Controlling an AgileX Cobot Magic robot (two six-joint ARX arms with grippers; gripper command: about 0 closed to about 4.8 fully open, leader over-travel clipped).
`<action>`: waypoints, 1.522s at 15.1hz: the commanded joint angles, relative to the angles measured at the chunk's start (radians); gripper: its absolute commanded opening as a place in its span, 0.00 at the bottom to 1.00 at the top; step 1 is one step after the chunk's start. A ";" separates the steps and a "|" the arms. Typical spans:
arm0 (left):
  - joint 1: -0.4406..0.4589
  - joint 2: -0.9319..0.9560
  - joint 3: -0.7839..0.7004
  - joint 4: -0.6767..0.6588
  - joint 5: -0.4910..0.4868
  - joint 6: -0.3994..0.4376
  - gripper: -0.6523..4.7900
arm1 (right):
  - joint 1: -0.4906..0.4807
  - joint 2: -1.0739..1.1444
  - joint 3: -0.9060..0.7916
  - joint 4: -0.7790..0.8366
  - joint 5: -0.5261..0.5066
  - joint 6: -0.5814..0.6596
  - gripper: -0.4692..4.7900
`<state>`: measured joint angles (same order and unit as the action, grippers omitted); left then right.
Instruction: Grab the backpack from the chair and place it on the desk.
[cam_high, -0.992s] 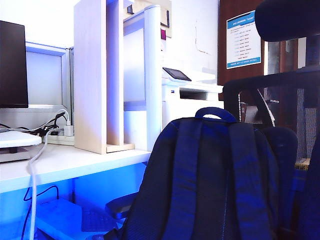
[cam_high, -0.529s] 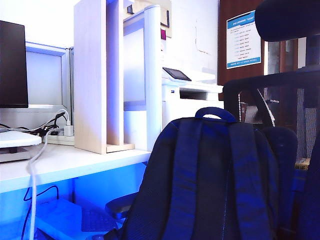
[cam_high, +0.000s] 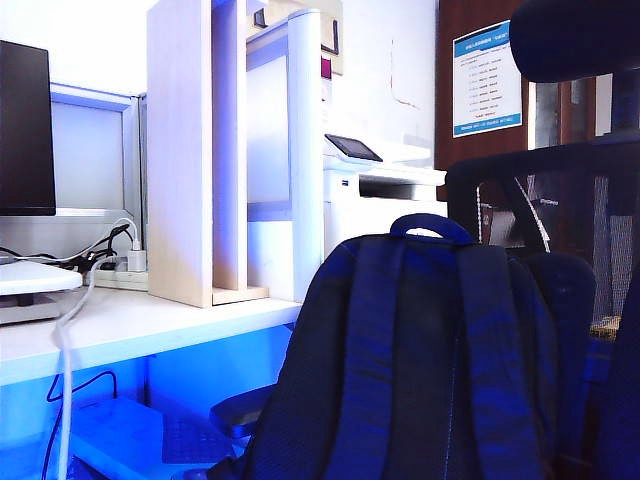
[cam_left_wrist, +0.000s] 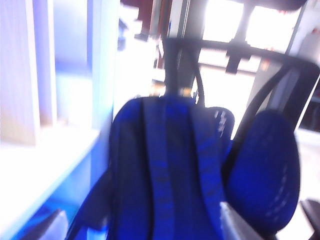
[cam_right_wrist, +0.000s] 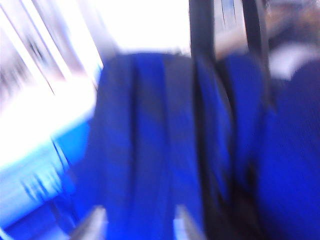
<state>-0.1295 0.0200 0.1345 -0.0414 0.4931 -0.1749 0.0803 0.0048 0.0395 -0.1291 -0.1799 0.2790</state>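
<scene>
The dark navy backpack (cam_high: 420, 360) stands upright on the black mesh chair (cam_high: 560, 170), its straps and mesh back panel facing me and its blue top loop (cam_high: 430, 225) up. The white desk (cam_high: 150, 325) lies to its left. No gripper shows in the exterior view. In the left wrist view my left gripper (cam_left_wrist: 142, 226) is open wide, short of the backpack (cam_left_wrist: 165, 170), with nothing between its fingertips (cam_left_wrist: 232, 225). In the blurred right wrist view my right gripper (cam_right_wrist: 139, 225) is open too, its fingertips (cam_right_wrist: 95, 222) apart in front of the backpack (cam_right_wrist: 150, 140).
A pale wood divider panel (cam_high: 180, 150) and a black monitor (cam_high: 25, 130) stand on the desk, with white cables (cam_high: 65, 350) hanging over its edge. A white printer (cam_high: 385, 190) stands behind. The chair's headrest (cam_high: 575, 40) and lumbar cushion (cam_left_wrist: 262, 165) flank the backpack, and its armrest (cam_high: 240, 410) lies below the desk edge.
</scene>
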 joint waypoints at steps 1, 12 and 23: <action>0.001 0.096 0.113 0.021 -0.003 -0.009 0.94 | 0.001 -0.003 0.064 0.045 -0.006 0.035 0.60; -0.032 1.279 0.819 0.175 0.211 0.131 1.00 | 0.001 0.383 0.368 0.022 -0.114 0.141 0.97; -0.126 2.074 1.492 0.099 0.206 0.224 1.00 | 0.001 0.608 0.479 0.058 -0.115 0.140 1.00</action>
<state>-0.2543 2.0556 1.5738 0.0845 0.6922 0.0422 0.0811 0.6136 0.5133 -0.0872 -0.2916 0.4191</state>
